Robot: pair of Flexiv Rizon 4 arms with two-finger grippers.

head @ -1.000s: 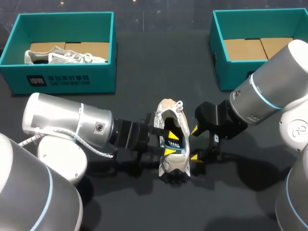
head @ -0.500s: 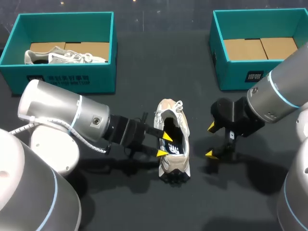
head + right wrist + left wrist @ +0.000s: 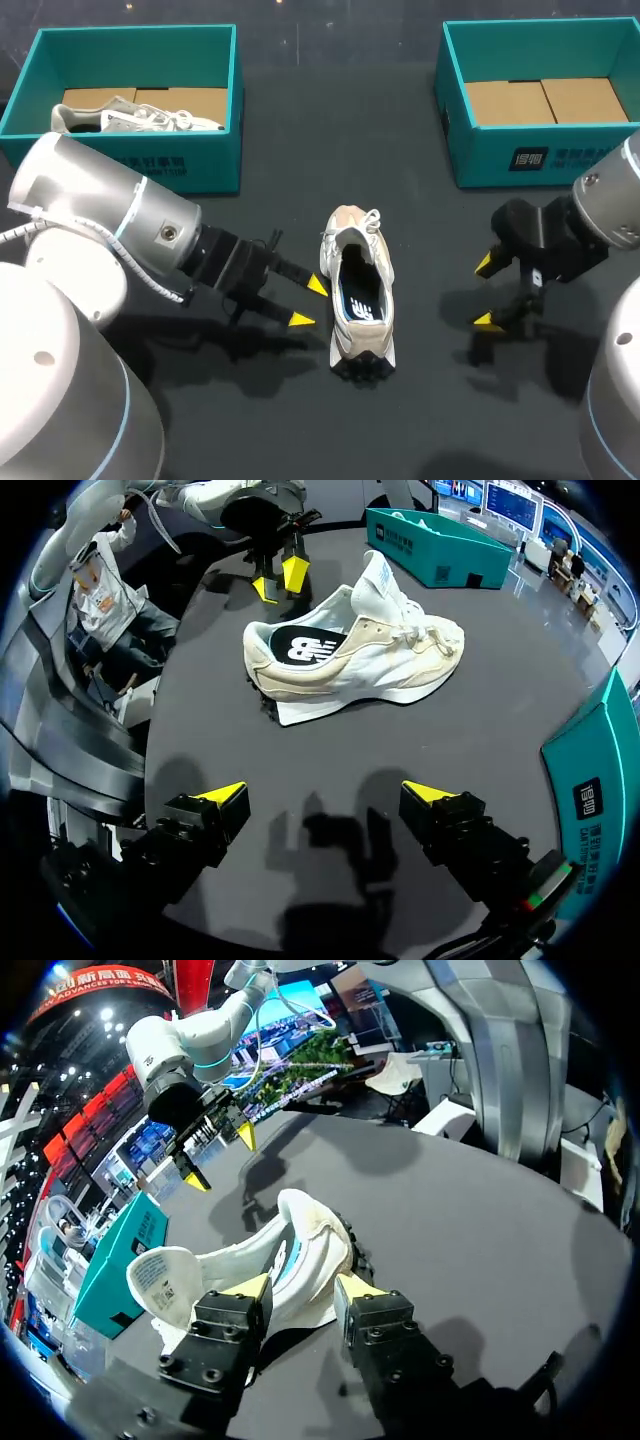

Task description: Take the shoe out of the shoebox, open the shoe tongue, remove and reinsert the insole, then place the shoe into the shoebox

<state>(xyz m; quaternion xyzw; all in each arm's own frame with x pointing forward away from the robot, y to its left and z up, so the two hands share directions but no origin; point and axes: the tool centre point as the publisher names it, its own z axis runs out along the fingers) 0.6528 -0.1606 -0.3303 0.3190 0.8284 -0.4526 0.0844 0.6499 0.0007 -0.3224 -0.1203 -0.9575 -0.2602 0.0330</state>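
Left gripper [image 3: 308, 302] is part open and right gripper [image 3: 486, 292] has its fingers spread wide; both hold nothing. The shoe [image 3: 348, 232] stands on its sole between them, just ahead of the left tips and well clear of the right ones. From the left wrist view I cannot tell whether a tip brushes the heel collar; from above there seems to be a slim gap.

The insole [image 3: 358, 300] looks seated flat inside, so I judge the step in hand to be the return to the shoebox [image 3: 500, 155] beyond the right gripper. To do it well I'd come in square to the shoe's sides and pinch the collar or heel wall, not the loose tongue. I'd lift it level so the insole stays put, then clear the box wall before lowering.
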